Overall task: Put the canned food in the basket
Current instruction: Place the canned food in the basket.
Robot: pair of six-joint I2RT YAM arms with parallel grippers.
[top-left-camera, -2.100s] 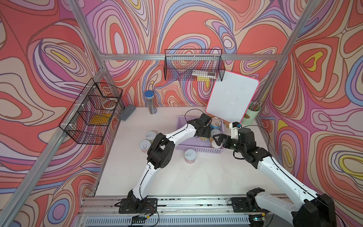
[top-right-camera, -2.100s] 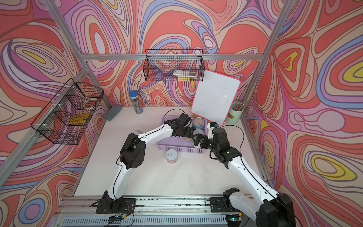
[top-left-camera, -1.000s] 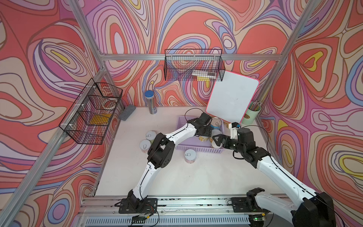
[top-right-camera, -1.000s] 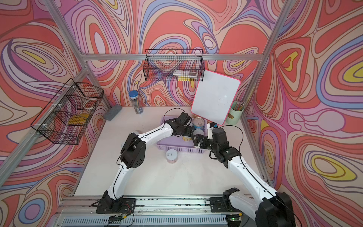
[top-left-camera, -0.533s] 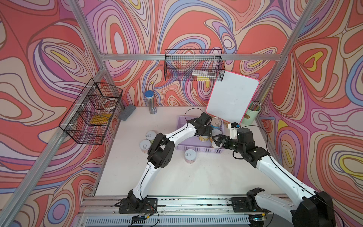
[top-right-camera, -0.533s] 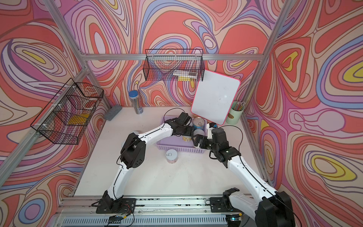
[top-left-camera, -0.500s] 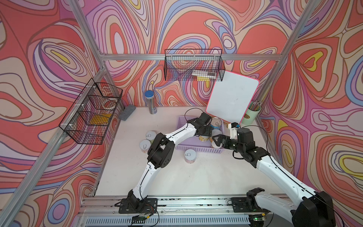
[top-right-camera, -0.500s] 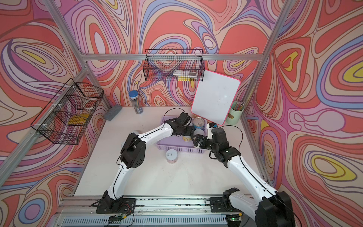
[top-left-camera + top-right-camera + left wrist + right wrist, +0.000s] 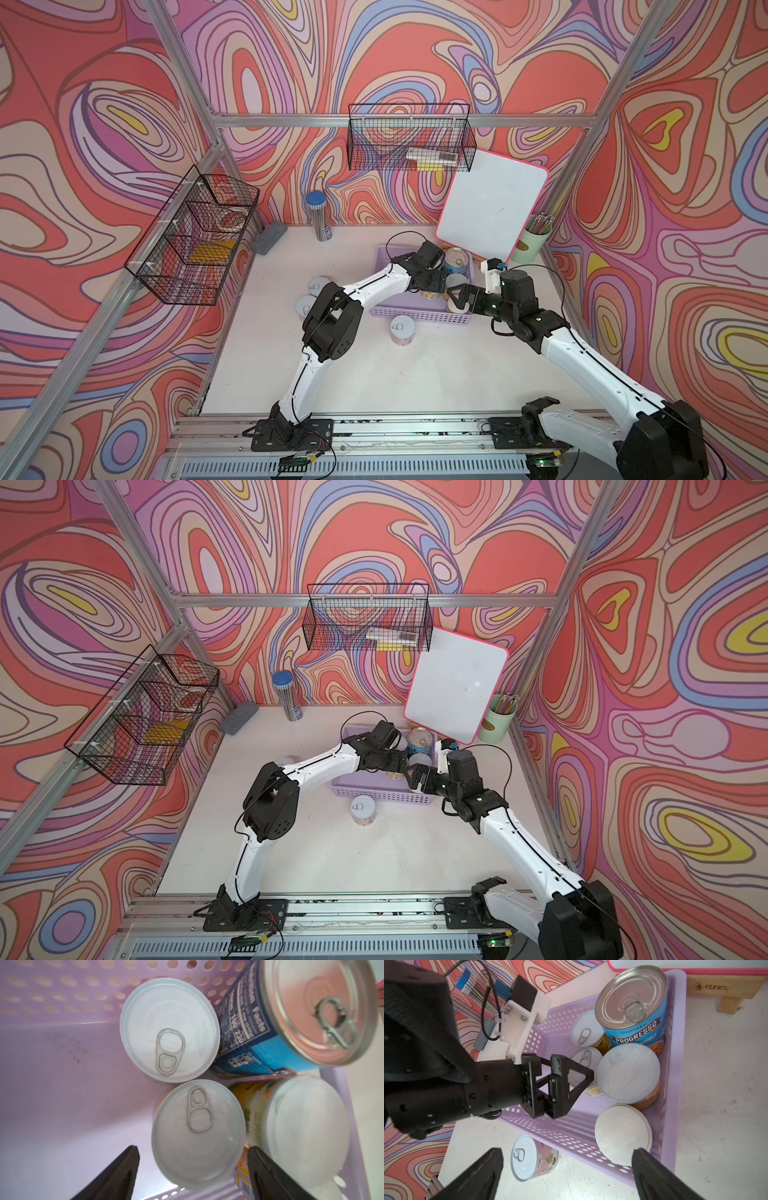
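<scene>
left gripper (image 9: pixel 192 1148) is down inside the shallow lavender perforated plastic basket (image 9: pixel 566 1136). its jaws are parted around a short pull-tab tin with a yellow label (image 9: pixel 197 1126). one finger stands clear of the tin's wall and the other sits right at its rim, so it straddles the tin without clamping it. the tin stands upright on the basket floor.

right gripper (image 9: pixel 566 1150) hangs over the basket's near right corner with jaws spread wide and nothing between them. a short tin with a plain white plastic lid (image 9: pixel 620 1132) sits below it.

also in the basket, all bunched at the right end:
- a second pull-tab tin (image 9: pixel 586 1030) against the back wall
- a taller blue-label can with a bare metal lid (image 9: pixel 633 1028) in the back corner
- another white-lidded tin with an orange label (image 9: pixel 627 1072), just beside the straddled one

that makes five in.

outside the basket:
- a pink-label pull-tab tin (image 9: pixel 402 330) stands upright on the white table (image 9: pixel 415 374), just beside the front wall
- two more pull-tab tins (image 9: pixel 318 286) (image 9: pixel 305 305) stand on the table left of the basket, by the left arm's elbow

a white board with a pink rim (image 9: pixel 492 208) leans behind the basket, with a pale green pencil cup (image 9: pixel 530 245) next to it. a clear tube with a blue cap (image 9: pixel 320 220) stands at the back wall.
</scene>
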